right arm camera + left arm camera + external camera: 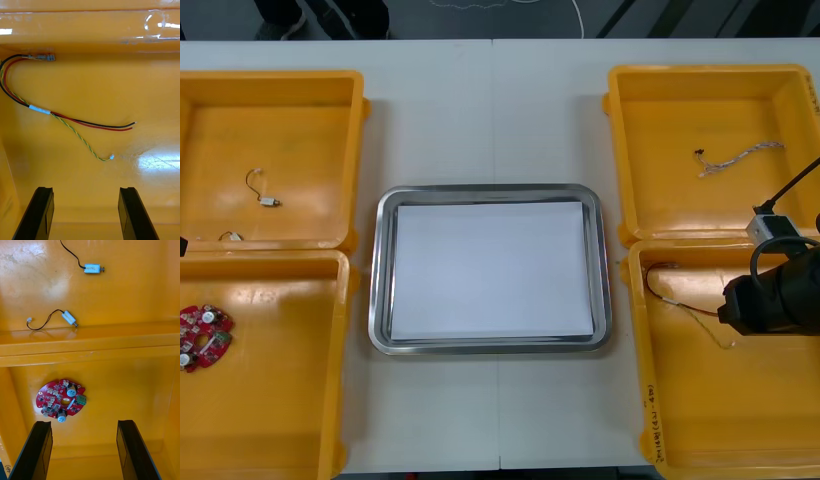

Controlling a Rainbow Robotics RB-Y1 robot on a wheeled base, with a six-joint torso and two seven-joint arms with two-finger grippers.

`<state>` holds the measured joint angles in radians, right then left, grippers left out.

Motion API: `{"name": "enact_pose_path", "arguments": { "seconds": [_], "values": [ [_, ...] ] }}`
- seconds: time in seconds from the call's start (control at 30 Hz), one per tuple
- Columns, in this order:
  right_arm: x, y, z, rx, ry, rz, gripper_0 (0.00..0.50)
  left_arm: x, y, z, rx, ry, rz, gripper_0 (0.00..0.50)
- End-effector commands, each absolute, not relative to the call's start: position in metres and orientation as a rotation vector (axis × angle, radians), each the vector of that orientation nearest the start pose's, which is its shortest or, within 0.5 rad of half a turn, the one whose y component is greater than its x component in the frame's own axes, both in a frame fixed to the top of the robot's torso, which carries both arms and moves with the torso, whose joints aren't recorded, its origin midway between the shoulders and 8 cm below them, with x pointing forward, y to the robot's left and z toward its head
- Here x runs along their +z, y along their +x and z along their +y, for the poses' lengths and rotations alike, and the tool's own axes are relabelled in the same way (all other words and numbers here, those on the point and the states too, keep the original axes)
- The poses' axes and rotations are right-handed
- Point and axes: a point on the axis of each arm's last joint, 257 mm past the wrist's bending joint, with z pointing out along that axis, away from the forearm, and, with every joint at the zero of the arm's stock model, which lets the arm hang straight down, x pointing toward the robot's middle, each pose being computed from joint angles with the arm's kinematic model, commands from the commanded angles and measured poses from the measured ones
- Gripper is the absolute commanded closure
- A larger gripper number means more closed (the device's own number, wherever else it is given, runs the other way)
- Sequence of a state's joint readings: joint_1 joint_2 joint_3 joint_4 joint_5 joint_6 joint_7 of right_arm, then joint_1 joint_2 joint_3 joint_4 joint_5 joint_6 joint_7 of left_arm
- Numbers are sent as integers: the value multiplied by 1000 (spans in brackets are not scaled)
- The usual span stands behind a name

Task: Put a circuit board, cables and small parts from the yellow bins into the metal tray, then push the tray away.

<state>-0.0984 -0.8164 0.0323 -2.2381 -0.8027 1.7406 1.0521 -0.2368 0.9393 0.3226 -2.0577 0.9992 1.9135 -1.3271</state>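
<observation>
nothing lies yet in the shiny metal tray with the white inside (490,190), which sits mid-way on the light bench (492,110), so you are at the first pick. your right jaws stand open and empty over the near right yellow plastic bin (740,430). the red, black and yellow-green cable bundle (56,114) lies on the bin floor beyond them, untouched. your left jaws, also open and empty, hang over the near left yellow plastic bin (270,410), with the round red circuit board (61,403) just ahead. next, i judge, centre on one piece and go right down. the cable lies flat, and its white-taped spot, where the leads seem bound, looks the best grip.
</observation>
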Motion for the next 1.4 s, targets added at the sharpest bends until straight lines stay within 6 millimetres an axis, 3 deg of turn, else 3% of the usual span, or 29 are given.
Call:
{"name": "enact_pose_path", "arguments": {
  "seconds": [0.03,0.63,0.67,0.7,0.73,1.03,1.13,1.4],
  "values": [
    [-233,357,-313,27,11,2758,0,-118,375,416,103,76,2701,0],
    [-233,357,-313,27,11,2758,0,-118,375,416,103,76,2701,0],
    [-233,357,-313,27,11,2758,0,-140,364,416,77,60,2761,0],
    [-233,357,-313,27,11,2758,0,-142,363,417,75,57,2764,0],
    [-253,340,-325,-14,23,2824,0,-146,360,418,74,53,2776,0],
    [-247,347,-340,-73,-26,2792,0,-156,348,424,84,59,2815,0],
    [-243,350,-338,-88,-94,2779,0,-164,341,426,84,71,2837,0],
    [-233,369,-337,-185,-517,2668,0,-180,322,440,112,209,2870,0]
  ]
}}
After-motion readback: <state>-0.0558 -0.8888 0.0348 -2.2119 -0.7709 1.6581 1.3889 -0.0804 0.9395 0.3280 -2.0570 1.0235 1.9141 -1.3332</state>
